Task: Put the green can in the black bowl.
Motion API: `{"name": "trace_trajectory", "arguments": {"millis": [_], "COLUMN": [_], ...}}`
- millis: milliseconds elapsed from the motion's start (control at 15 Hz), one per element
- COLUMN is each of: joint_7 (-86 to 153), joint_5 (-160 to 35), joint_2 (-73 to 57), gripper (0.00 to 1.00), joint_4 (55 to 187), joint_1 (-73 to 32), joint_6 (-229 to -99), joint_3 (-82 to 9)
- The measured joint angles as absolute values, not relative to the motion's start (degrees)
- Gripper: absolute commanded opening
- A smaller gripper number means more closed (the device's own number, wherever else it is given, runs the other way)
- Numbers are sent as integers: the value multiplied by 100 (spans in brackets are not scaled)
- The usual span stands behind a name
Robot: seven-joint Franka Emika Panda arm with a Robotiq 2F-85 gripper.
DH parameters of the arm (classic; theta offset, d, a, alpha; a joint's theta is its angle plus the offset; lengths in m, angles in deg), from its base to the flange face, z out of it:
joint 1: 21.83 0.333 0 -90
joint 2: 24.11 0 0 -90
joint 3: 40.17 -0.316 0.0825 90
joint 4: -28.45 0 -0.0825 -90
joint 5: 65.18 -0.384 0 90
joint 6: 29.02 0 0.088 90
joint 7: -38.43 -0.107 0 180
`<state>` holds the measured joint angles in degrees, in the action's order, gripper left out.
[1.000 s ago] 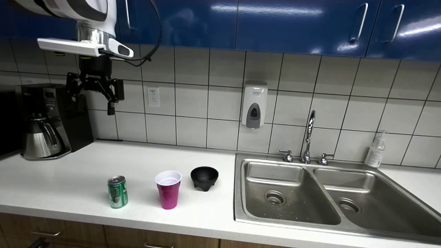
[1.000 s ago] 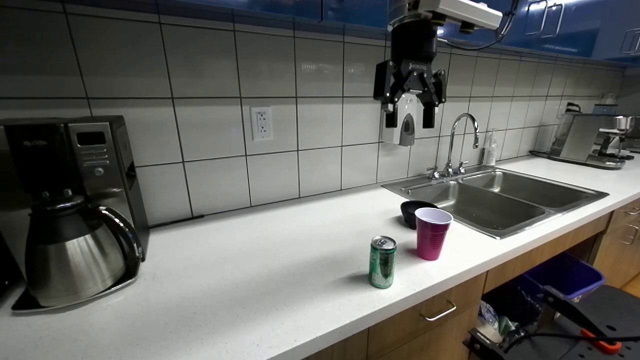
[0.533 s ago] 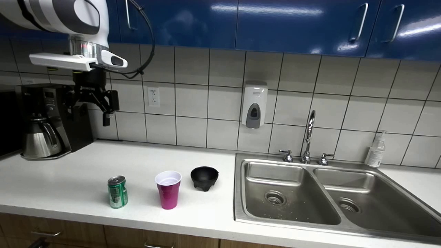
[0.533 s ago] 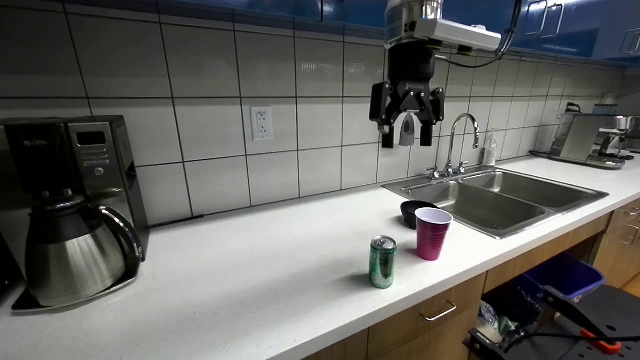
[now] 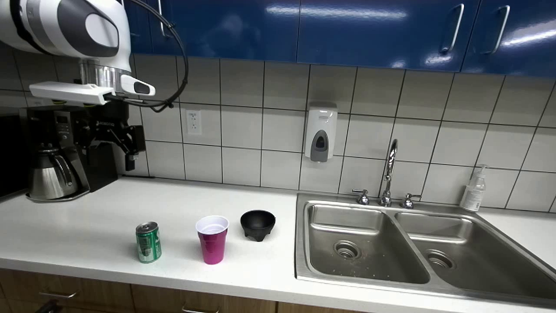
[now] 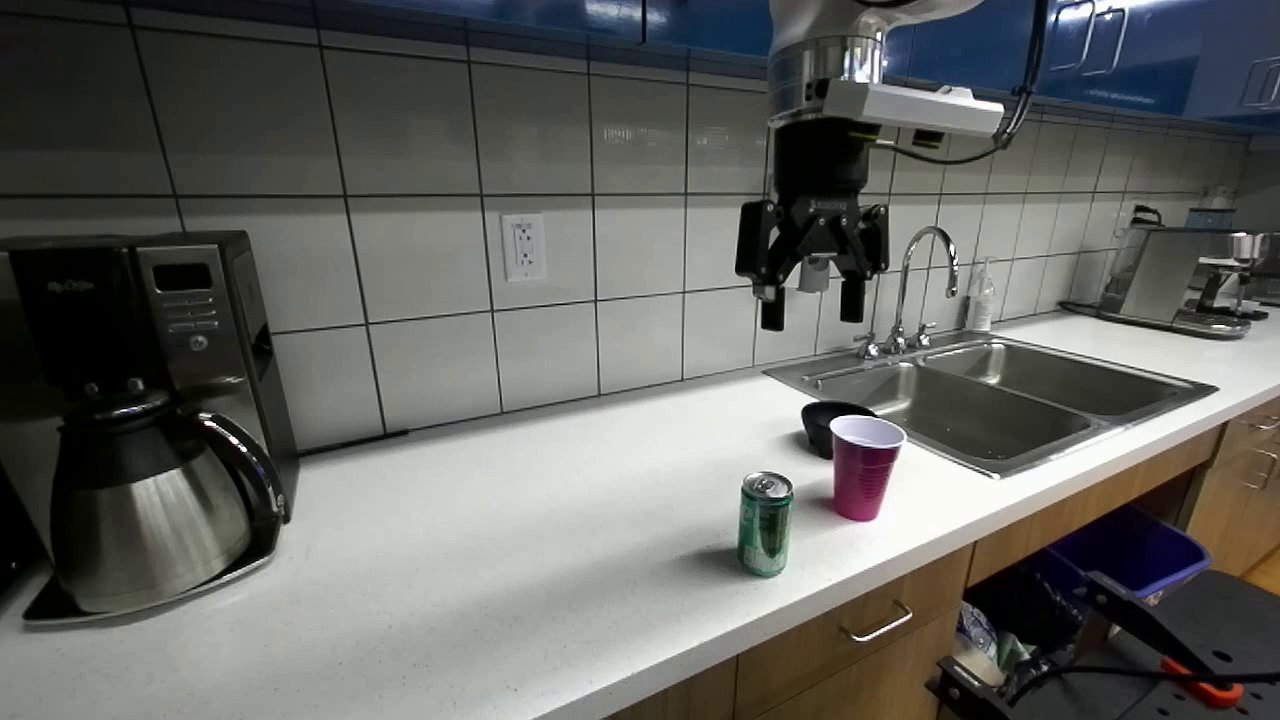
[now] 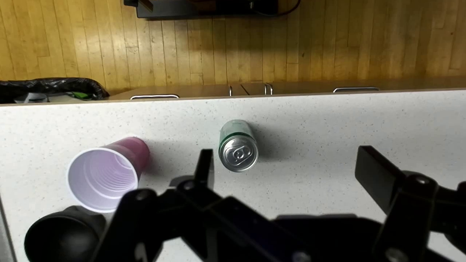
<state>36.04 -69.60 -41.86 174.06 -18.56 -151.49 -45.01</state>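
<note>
The green can point(image 5: 148, 242) stands upright on the counter near its front edge; it also shows in an exterior view point(image 6: 765, 525) and the wrist view point(image 7: 237, 147). The black bowl point(image 5: 258, 225) stands beyond the pink cup from the can; the cup partly hides it in an exterior view point(image 6: 820, 430). In the wrist view the bowl point(image 7: 62, 236) is at the lower left, partly cut off. My gripper point(image 6: 812, 308) is open and empty, pointing down well above the counter. In the wrist view point(image 7: 285, 158) the can appears beyond the fingertips, nearer the left finger.
A pink cup point(image 5: 213, 245) stands between can and bowl. A steel double sink point(image 5: 365, 243) lies beyond the bowl. A coffee maker point(image 6: 150, 420) stands at the counter's other end. A soap dispenser point(image 5: 320, 132) hangs on the tiled wall, below blue cabinets point(image 5: 226, 26).
My arm and gripper have moved down, and slightly left in an exterior view. The gripper has stayed open. The can, cup and bowl have not moved.
</note>
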Motion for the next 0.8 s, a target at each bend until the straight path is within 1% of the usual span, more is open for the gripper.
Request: {"name": "trace_trajectory", "arguments": {"millis": [800], "joint_7": [3041], "joint_5": [-6749], "joint_2": [-4097], "gripper": [100], "joint_4": [17991], "joint_1": [-1856], "joint_6": [-16162], "joint_3": [-4550]}}
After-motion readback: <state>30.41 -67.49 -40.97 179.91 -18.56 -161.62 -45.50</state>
